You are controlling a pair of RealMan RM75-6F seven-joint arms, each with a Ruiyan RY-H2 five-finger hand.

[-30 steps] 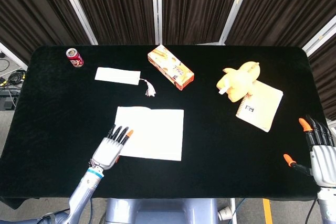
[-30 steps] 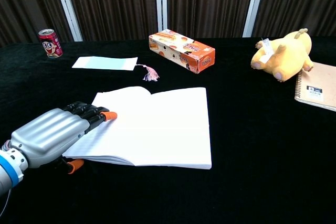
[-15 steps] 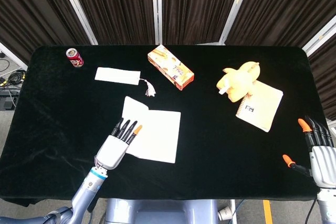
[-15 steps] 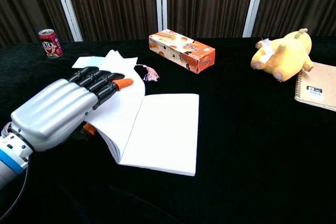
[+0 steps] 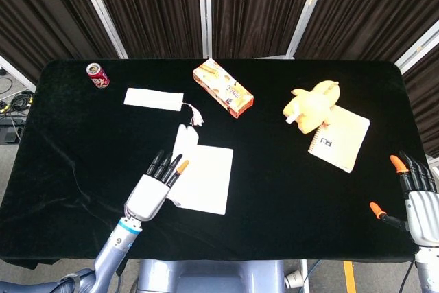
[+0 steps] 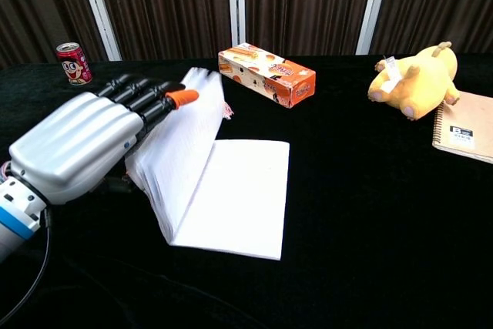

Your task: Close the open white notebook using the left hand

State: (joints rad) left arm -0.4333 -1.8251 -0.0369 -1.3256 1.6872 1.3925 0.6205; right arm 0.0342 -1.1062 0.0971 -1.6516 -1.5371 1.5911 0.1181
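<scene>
My left hand (image 6: 77, 148), fingers together behind the notebook (image 6: 219, 190)'s raised leaf; paper light, floppy — push broadly near its outer edge.

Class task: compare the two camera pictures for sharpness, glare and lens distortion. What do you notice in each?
Head view: even light, no glare, black tablecloth swallows shadows; table edges bow slightly. Chest view: the silver left hand looms large and a little soft, being close to the lens; the lifted pages of the open white notebook look bright, and the orange snack box stays sharp.
</scene>
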